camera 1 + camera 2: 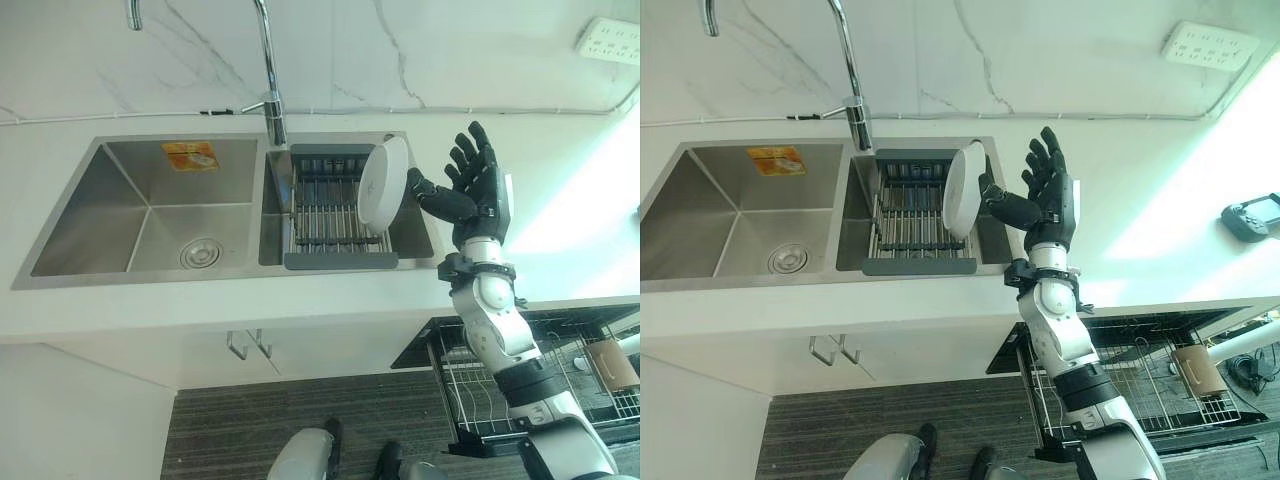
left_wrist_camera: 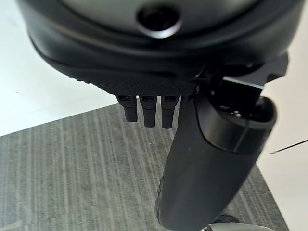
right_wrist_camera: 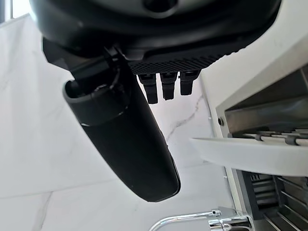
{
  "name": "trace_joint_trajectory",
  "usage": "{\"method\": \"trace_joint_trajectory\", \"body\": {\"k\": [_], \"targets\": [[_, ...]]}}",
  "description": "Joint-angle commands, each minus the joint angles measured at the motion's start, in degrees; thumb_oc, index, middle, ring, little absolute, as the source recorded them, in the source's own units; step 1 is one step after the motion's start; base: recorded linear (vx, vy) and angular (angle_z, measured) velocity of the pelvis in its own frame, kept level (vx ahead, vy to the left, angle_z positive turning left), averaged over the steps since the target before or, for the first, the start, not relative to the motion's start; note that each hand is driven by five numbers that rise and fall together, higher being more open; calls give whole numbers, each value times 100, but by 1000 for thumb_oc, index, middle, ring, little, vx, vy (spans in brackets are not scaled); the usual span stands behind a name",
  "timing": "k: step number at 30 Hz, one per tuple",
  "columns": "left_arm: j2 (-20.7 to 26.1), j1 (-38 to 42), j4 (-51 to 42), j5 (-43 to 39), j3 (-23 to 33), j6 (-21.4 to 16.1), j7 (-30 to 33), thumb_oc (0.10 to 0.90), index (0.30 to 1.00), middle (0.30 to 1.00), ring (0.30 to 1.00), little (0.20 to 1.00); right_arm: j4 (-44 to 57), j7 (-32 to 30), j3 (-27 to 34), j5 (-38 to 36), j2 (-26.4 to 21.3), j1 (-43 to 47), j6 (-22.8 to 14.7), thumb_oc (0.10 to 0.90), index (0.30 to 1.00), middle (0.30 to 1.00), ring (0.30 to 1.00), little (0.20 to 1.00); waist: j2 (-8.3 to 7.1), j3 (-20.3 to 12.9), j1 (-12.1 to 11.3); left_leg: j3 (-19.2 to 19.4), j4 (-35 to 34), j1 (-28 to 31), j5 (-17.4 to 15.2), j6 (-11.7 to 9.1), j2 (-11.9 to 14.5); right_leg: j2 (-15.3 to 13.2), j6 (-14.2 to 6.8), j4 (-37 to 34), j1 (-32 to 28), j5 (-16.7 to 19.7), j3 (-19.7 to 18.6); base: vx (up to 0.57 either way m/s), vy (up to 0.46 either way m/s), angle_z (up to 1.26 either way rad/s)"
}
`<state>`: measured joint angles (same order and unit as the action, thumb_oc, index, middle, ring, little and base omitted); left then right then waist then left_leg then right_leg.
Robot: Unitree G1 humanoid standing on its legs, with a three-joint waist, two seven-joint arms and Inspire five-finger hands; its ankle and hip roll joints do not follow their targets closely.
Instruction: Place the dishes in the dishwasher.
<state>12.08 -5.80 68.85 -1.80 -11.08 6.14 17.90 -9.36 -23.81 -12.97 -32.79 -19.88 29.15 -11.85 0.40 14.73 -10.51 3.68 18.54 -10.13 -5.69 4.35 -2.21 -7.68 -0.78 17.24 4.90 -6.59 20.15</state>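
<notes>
R hand (image 1: 478, 190) raised, fingers spread, beside plate (image 1: 383, 184)

The round white plate (image 1: 383, 184) stands on edge in the grey slatted drying rack (image 1: 335, 215); the tall chrome faucet (image 1: 269, 80) stands behind the sink, leaving the plate's left side open.

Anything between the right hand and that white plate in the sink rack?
Nothing visible. The right hand is open beside the plate, thumb pointing at it across a bare gap. The plate stands on edge at the right end of the drying rack.
</notes>
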Motion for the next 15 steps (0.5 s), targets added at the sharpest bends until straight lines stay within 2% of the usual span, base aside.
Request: {"method": "trace_joint_trajectory", "body": {"k": [1, 4, 15], "targets": [[313, -84, 72, 142, -164, 6, 29, 800, 900, 900, 900, 900, 453, -20, 87, 10, -104, 845, -328, 800, 900, 900, 900, 900, 77, 14, -23, -329, -135, 316, -675, -327, 271, -152, -306, -5, -381, -717, -214, 30, 28, 2], [327, -92, 97, 147, -170, -55, 41, 800, 900, 900, 900, 900, 298, -85, 6, -260, -4, 919, -293, 800, 900, 900, 900, 900, 122, 10, -61, -348, -135, 327, -655, -328, 266, -186, -305, -5, -418, -716, -182, 24, 18, 7], [363, -68, 32, 224, -254, -129, -28, 800, 900, 900, 900, 900, 114, -328, 23, -368, 81, 1074, -207, 800, 900, 900, 900, 900, 193, 79, -118, -338, -135, 274, -606, -357, 293, -241, -310, -5, -459, -710, -63, -9, 8, 8]]}}
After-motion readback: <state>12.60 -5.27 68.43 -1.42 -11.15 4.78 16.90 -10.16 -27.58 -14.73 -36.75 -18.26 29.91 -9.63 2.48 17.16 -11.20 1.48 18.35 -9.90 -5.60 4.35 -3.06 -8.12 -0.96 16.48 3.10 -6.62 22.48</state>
